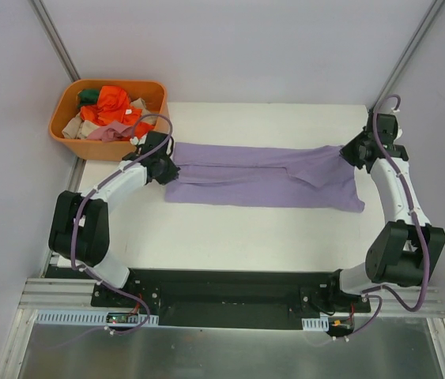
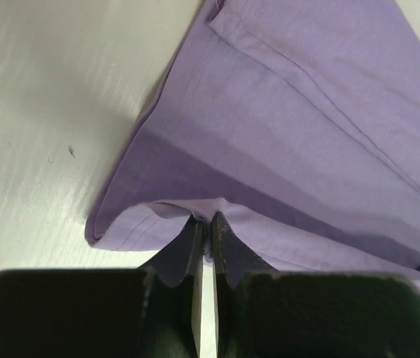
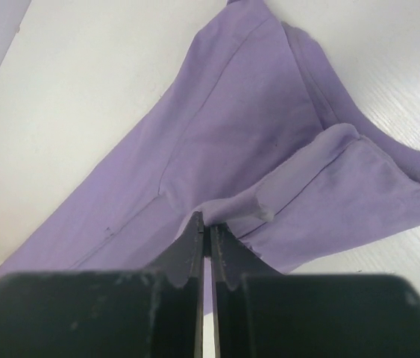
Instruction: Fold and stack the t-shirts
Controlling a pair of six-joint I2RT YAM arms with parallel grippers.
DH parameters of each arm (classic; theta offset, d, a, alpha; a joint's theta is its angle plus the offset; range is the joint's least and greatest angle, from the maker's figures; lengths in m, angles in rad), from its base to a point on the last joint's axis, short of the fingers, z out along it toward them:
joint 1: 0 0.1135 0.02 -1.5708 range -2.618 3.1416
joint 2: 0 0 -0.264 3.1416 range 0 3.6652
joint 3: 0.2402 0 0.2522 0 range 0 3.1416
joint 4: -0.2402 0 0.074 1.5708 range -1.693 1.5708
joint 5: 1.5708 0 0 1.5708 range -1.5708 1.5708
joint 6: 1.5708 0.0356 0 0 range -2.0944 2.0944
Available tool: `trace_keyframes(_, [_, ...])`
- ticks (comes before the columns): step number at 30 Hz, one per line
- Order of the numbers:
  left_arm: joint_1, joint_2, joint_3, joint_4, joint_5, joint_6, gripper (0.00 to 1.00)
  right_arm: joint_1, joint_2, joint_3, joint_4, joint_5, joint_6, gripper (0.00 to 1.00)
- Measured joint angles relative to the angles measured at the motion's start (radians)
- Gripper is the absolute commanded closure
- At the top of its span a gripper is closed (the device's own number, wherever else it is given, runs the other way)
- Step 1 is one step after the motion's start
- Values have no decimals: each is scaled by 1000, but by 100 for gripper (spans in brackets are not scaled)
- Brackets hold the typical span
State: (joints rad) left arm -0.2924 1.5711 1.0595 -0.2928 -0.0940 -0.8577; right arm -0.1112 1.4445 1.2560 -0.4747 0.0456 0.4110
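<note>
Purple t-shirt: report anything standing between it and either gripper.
Nothing visible does. The left gripper and right gripper are each shut on an edge of the purple t-shirt, at opposite ends.

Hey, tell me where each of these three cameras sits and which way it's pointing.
Top external: above and behind the arm bases, looking down on the table; both arms show, left fingers and right fingers at opposite ends of the purple t-shirt.
Left wrist: on the left wrist, looking along the left fingers, shut on the shirt's edge.
Right wrist: on the right wrist, looking along the right fingers, shut on a shirt fold.
Shared: all three show the same shirt on the white table.
</note>
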Motion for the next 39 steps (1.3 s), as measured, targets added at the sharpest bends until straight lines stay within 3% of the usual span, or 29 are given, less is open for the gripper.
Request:
trace_keyframes(13, [20,130,105,3,8,37,97,1,167,106,27,48,2,99])
trace_keyframes(15, [19,146,119,3,8,39,85,2,209,128,30,48,7,98])
trace_keyframes(17, [19,161,133,3,6,43,80,2,267,159,32,48,13,96])
trace_keyframes(19, [19,182,153,3,6,46,61,3,320,188,36,48,21,93])
trace_keyframes(21, [21,214,183,3,6,58,46,5,377,220,40,48,26,86])
trace_keyframes(24, [31,252,219,2,3,67,16,5,468,291,43,49,32,56])
trace_keyframes(26, [33,253,222,1,3,74,1,5,524,356,34,51,27,42])
trace_keyframes(28, [33,246,222,-2,5,77,1,6,567,431,12,48,2,19])
trace_keyframes(30, [33,232,217,-4,7,82,1,10,568,454,8,48,-25,9])
trace_keyframes(34, [32,163,176,-4,17,85,1,19,496,396,6,29,-70,3])
trace_keyframes(39, [16,89,126,-3,50,90,1,26,338,183,8,-85,-90,1])
